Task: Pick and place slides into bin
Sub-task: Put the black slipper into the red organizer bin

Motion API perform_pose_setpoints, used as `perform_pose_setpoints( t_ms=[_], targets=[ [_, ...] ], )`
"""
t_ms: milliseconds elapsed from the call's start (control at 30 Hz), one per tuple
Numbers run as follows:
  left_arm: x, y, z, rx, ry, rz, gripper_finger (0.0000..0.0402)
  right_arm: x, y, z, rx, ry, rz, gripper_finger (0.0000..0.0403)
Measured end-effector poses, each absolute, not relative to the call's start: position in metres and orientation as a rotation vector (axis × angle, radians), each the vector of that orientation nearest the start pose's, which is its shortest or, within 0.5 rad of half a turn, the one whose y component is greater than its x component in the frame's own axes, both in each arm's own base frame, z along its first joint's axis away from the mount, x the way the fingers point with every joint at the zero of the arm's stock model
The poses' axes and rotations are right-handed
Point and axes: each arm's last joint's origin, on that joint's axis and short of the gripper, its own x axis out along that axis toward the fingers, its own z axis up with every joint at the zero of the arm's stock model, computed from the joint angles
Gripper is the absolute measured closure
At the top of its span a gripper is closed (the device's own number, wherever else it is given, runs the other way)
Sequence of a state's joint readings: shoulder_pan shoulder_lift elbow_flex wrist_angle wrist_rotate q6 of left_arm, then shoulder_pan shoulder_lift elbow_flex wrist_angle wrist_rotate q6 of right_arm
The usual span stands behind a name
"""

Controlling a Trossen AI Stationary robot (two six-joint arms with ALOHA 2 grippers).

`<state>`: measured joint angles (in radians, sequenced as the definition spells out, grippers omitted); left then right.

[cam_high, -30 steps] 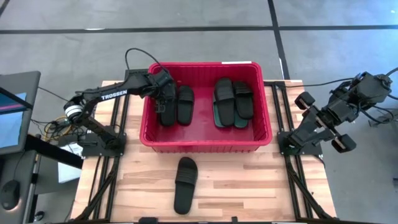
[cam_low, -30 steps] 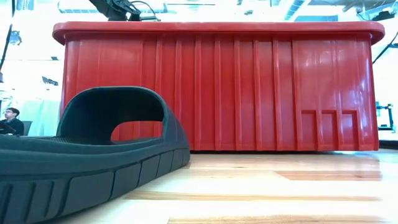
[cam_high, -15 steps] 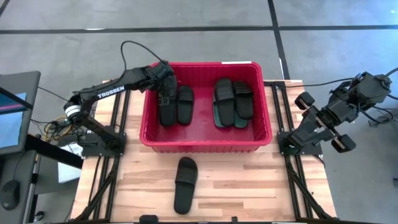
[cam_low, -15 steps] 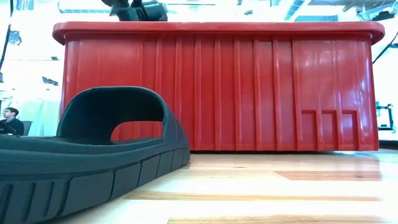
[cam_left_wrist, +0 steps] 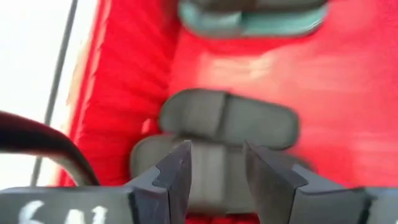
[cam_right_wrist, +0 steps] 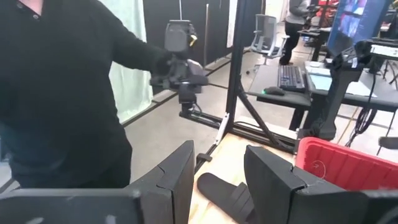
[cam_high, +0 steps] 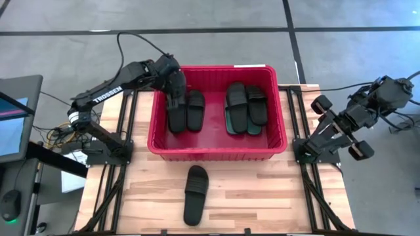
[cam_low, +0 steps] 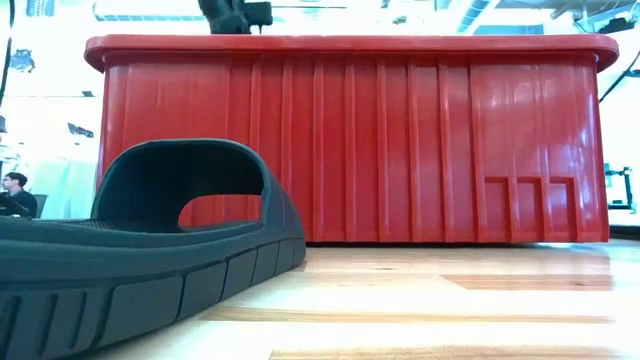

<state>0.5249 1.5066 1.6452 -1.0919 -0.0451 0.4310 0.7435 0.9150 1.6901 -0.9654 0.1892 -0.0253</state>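
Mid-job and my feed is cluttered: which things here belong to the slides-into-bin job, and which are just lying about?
Job:
red bin
slides in the bin
black slide left on the table
left claw, open above the bin

Lying about:
right claw, parked off the table, open
person in black
desk with keyboard

A wooden table [cam_high: 262, 190] stands on a grey floor [cam_high: 216, 46]. Far off are desks [cam_right_wrist: 298, 78] and a chair [cam_right_wrist: 264, 31].

Robotics lab or workshop: wooden bench [cam_high: 262, 190] on black frame, concrete floor [cam_high: 197, 46], desks with keyboard [cam_right_wrist: 291, 77], monitor [cam_right_wrist: 356, 18], office chair [cam_right_wrist: 264, 28], person [cam_right_wrist: 56, 93] standing by
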Motion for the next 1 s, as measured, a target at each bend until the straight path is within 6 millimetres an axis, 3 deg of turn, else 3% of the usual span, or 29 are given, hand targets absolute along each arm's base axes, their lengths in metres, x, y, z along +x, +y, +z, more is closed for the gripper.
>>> perform_pose_setpoints(
  t_ms=[333, 600, 800, 1000],
  targets=[
    [0.243, 0.097, 0.418, 0.166, 0.856, 0.15, 0.0269, 0.071, 0.064, 0.525, -0.086, 0.002, 0.626, 0.0275],
    [0.224, 0.042, 0.444, 0.073, 0.694, 0.07, 0.0269, 0.069, 0.066, 0.527, -0.112, -0.033, 0.651, 0.0275],
    [0.226, -0.005, 0.449, 0.026, 0.642, 0.117, 0.0269, 0.069, 0.066, 0.523, -0.134, 0.009, 0.655, 0.0275],
    [0.244, -0.049, 0.44, -0.012, 0.626, 0.142, 0.0269, 0.068, 0.07, 0.525, -0.159, -0.031, 0.759, 0.0275]
  ],
)
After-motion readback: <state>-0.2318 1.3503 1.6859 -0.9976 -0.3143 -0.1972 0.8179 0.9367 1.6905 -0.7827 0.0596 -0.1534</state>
